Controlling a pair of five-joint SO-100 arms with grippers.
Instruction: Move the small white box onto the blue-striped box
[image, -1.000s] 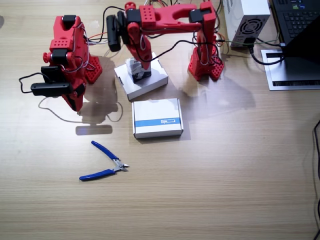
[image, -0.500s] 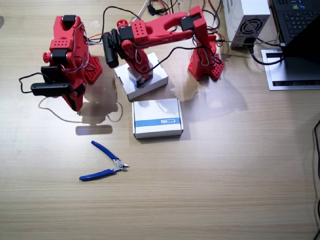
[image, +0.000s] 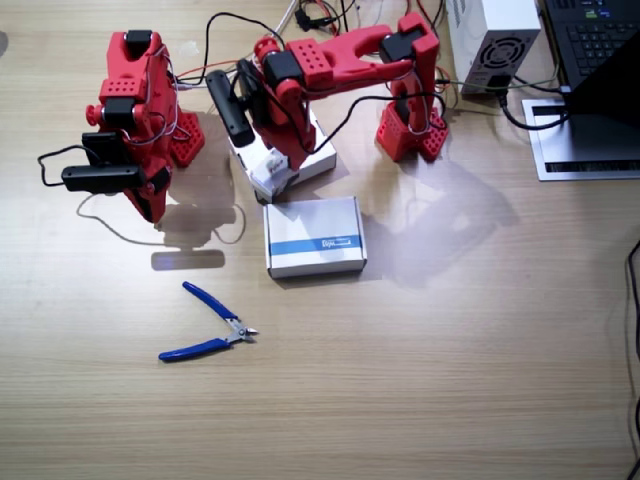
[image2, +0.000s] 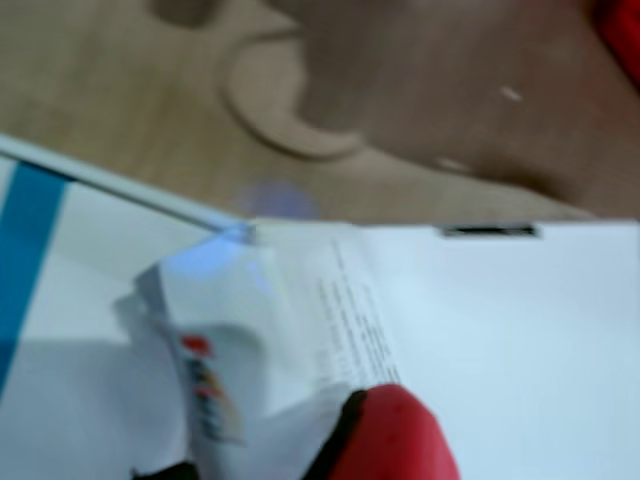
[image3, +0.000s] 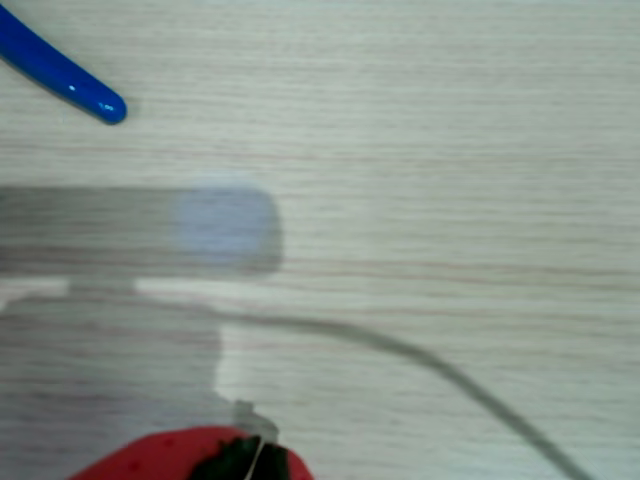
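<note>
Wooden bench, cluttered far edge w/ cables. Left gripper jaws pinch the small white box; vs half a sec ago it has swung off the middle of the plain white box to that box's near edge, heading toward the blue-striped box just beyond. So carry is under way, drop not yet done. In a wrist view the small box looks crumpled, white w/ fine print, hanging over the striped lid. Right gripper idle, jaws: can't tell. Blue pliers lie apart.

bare table beyond blue-striped box, pliers nearby
</note>
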